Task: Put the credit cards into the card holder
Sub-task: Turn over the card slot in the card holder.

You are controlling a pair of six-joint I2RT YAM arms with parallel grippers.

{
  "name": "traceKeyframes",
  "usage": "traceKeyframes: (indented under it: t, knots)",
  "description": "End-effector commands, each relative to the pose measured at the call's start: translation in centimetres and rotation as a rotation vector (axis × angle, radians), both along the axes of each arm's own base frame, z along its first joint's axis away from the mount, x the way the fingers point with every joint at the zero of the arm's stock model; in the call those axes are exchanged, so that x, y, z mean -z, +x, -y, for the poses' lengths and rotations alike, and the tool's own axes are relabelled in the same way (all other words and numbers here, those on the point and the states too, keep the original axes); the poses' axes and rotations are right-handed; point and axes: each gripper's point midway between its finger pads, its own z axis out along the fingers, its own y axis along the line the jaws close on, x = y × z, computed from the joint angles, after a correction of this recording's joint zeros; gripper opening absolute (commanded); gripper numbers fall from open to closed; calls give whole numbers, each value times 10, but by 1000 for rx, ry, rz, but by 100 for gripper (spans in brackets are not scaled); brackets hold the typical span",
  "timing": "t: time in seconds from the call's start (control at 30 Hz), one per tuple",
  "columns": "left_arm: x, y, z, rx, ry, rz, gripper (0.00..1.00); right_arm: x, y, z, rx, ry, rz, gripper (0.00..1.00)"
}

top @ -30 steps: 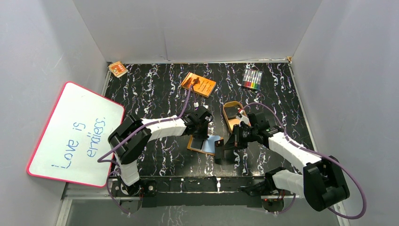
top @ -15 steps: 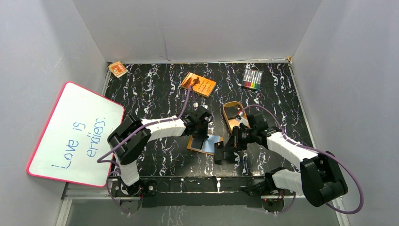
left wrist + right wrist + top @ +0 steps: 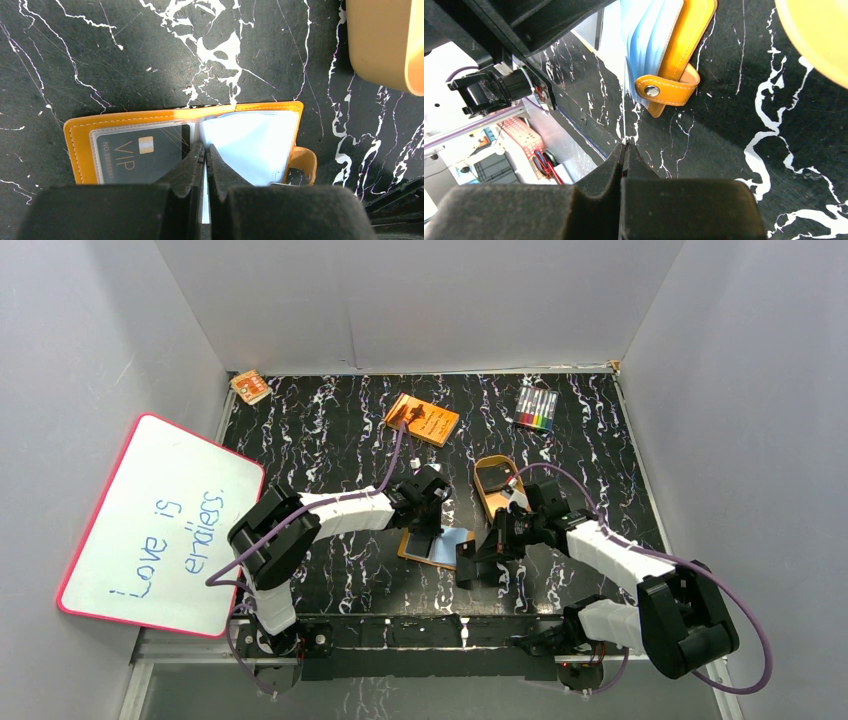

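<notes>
Plainly, the left end effector (image 3: pixel 204 150) is pressed together, its tips on the fold of the open card holder (image 3: pixel 250 137) lying on the bench (image 3: pixel 125 50). The right end effector (image 3: pixel 624 148) pinches one credit card (image 3: pixel 623 115) edge-on at the holder's blue pockets. The left wrist view shows a second, the VIP card (image 3: pixel 140 152), already pocketed. A tan tray (image 3: pixel 493 483) lies near.

You see wallet (image 3: pixel 80 145) in smooth stitched orange leather, shiny metal snap (image 3: pixel 652 90), glossy black card (image 3: pixel 140 152) under clear plastic. Table (image 3: pixel 150 60) looks like polished black marble; tray (image 3: pixel 380 40) matt.
</notes>
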Motion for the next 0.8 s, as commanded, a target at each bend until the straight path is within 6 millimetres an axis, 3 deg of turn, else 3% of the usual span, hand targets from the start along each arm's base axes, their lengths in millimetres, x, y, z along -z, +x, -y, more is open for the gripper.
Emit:
traceKeyframes:
  t: [0.0, 0.57, 0.77]
  knots:
    - [36, -26, -40, 0, 165, -87, 0, -18, 17, -2, 30, 17, 117, 0]
    - [35, -27, -40, -4, 159, -87, 0, -22, 20, -9, -2, 55, 112, 0]
    - [36, -27, -40, -5, 158, -90, 0, -26, 30, 0, 60, -8, 173, 0]
